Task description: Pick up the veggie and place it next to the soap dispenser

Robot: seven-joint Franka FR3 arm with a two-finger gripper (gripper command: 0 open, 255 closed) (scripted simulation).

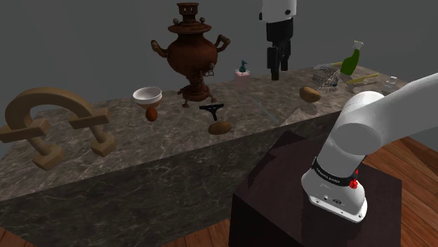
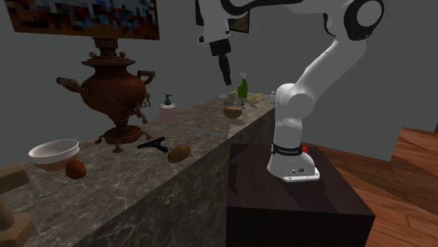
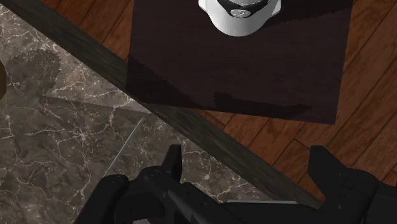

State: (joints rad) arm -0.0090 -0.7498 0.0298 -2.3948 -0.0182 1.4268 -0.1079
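Two brown potato-like veggies lie on the marble counter (image 1: 140,151). One (image 1: 220,128) (image 2: 179,153) is near the front edge beside a small black tool (image 1: 210,109). The other (image 1: 309,93) (image 2: 232,110) is further towards the shoulder view's right, by a wire basket (image 1: 325,76). The small pink soap dispenser (image 1: 242,74) (image 2: 167,109) with a teal pump stands at the back, next to the samovar. My gripper (image 1: 277,70) (image 2: 224,70) (image 3: 245,156) hangs open well above the counter between the two veggies, holding nothing. The wrist view looks down on the counter's front edge.
A large copper samovar (image 1: 189,49) stands behind the nearer veggie. A white bowl (image 1: 147,95) and an orange-brown ball (image 1: 151,114) sit to its left, and a wooden arch (image 1: 49,119) further left. A green spray bottle (image 1: 353,57) stands at the far right. The dark stand (image 3: 242,63) is below the counter edge.
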